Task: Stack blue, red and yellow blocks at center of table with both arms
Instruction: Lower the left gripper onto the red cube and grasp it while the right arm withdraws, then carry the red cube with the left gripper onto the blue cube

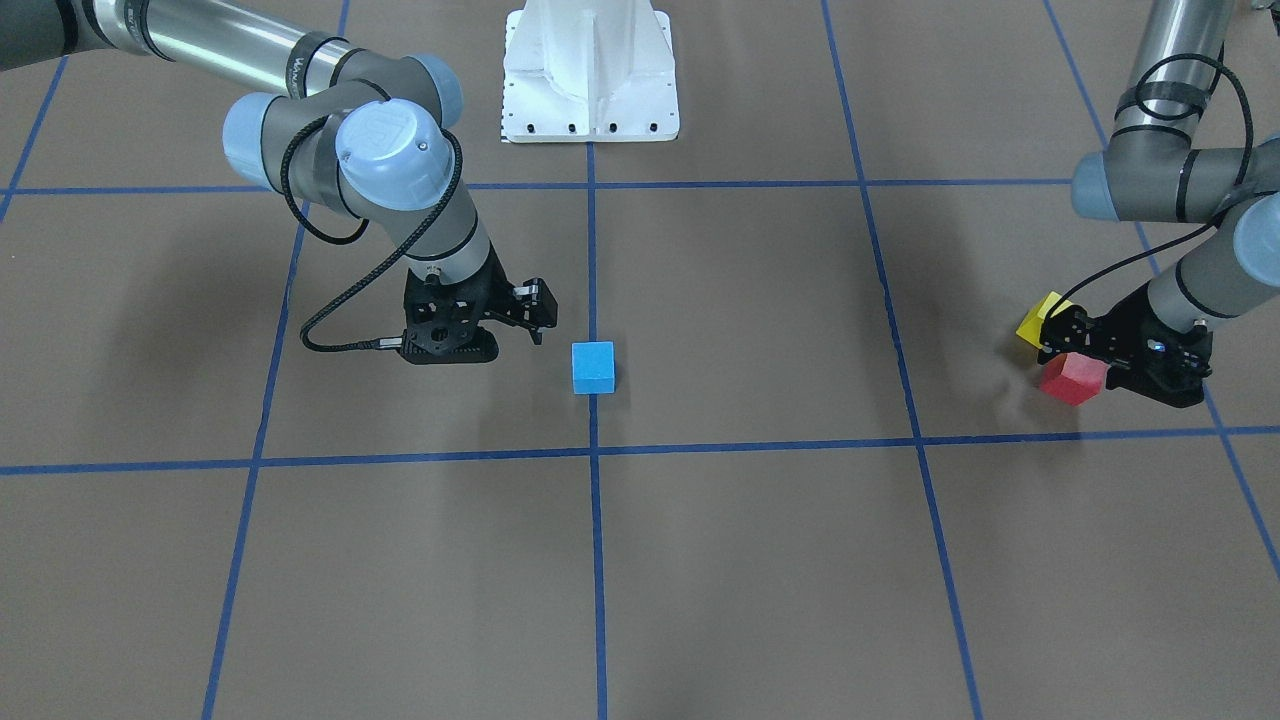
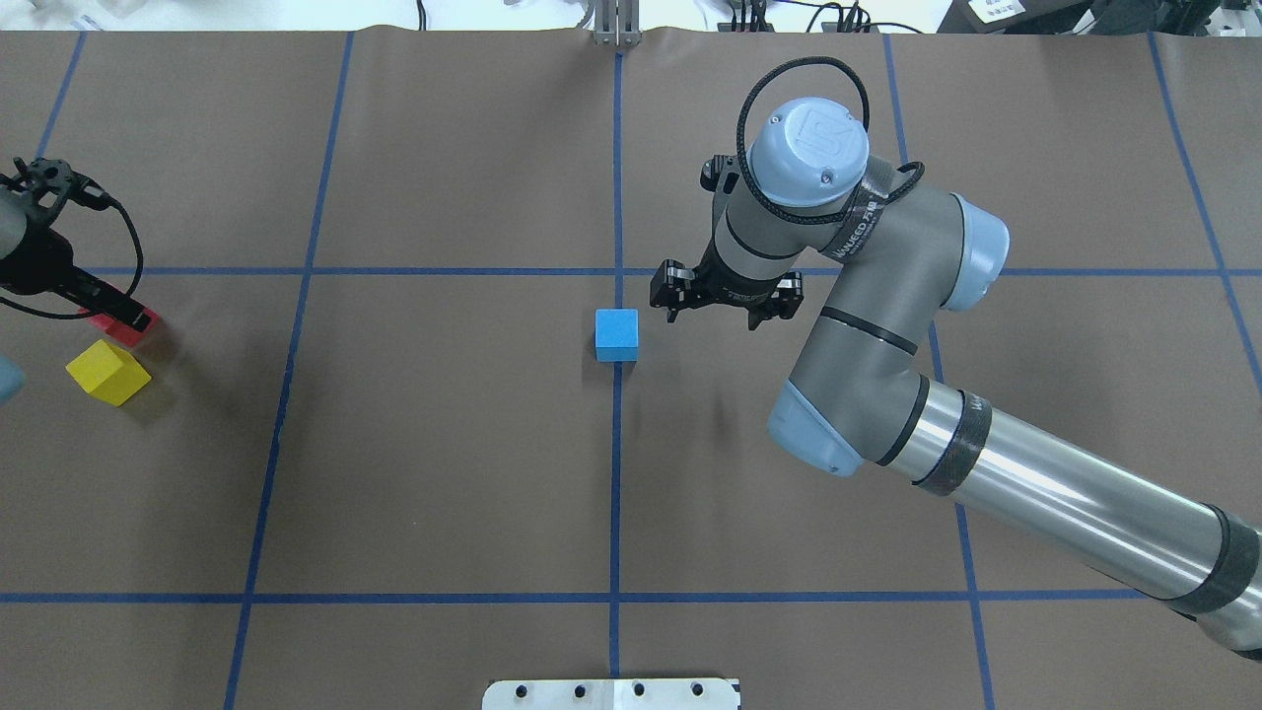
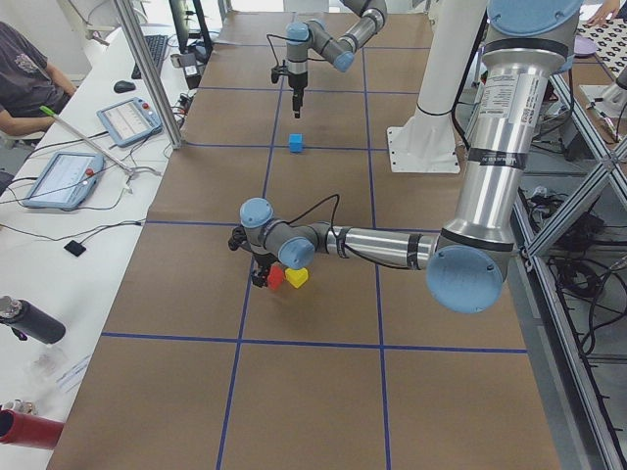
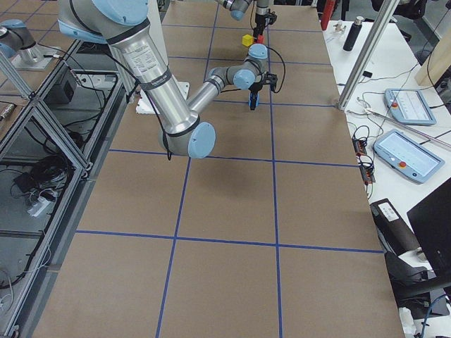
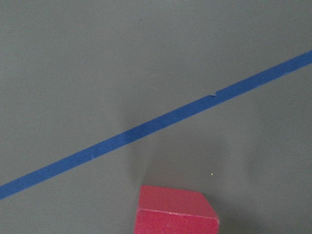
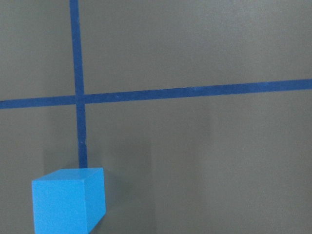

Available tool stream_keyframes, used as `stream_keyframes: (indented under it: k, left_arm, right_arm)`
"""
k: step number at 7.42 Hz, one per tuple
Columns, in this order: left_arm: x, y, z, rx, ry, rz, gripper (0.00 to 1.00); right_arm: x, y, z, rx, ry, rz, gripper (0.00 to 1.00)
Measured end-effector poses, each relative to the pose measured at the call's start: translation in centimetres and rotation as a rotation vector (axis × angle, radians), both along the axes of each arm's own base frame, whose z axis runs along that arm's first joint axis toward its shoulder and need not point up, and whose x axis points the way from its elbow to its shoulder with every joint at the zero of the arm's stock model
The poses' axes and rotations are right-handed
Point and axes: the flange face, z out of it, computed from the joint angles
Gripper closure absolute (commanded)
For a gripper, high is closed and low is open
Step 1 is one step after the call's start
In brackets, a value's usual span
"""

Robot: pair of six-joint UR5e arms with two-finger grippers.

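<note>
The blue block (image 1: 593,367) (image 2: 616,334) sits on the table's centre line. My right gripper (image 1: 482,333) (image 2: 727,301) hangs open and empty just beside it; the block shows at the lower left of the right wrist view (image 6: 68,201). The red block (image 1: 1072,380) (image 2: 126,325) and the yellow block (image 1: 1038,319) (image 2: 106,372) sit close together at the table's left side. My left gripper (image 1: 1085,352) (image 2: 110,310) hovers over the red block, jaws apart. The red block rests on the table at the bottom of the left wrist view (image 5: 174,212).
The white robot base plate (image 1: 590,90) (image 2: 611,695) stands on the centre line at the robot's edge of the table. Blue tape lines (image 2: 616,473) mark a grid on the brown table. Operators' tablets (image 3: 59,176) lie on a side bench.
</note>
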Motion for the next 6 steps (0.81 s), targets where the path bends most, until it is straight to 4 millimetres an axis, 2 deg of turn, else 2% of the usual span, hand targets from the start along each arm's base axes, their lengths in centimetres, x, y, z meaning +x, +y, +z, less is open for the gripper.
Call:
stream_keyframes:
  k: [1, 4, 5, 6]
  left_arm:
    - [0.3, -0.1, 0.1, -0.002, -0.001, 0.004, 0.99]
    - [0.8, -0.4, -0.4, -0.016, 0.006, 0.015, 1.00]
    - [1.3, -1.0, -1.9, -0.042, 0.020, 0.024, 1.00]
    - [2.2, -2.2, -5.4, -0.101, 0.032, 0.016, 1.00]
  right_arm:
    - [0.0, 0.0, 0.1, -0.001, 0.001, 0.000, 0.00]
    - [0.1, 0.1, 0.3, -0.004, 0.001, -0.002, 0.00]
    - [0.2, 0.1, 0.3, -0.005, -0.001, -0.003, 0.00]
    - [0.8, 0.3, 0.5, -0.004, -0.005, -0.002, 0.00]
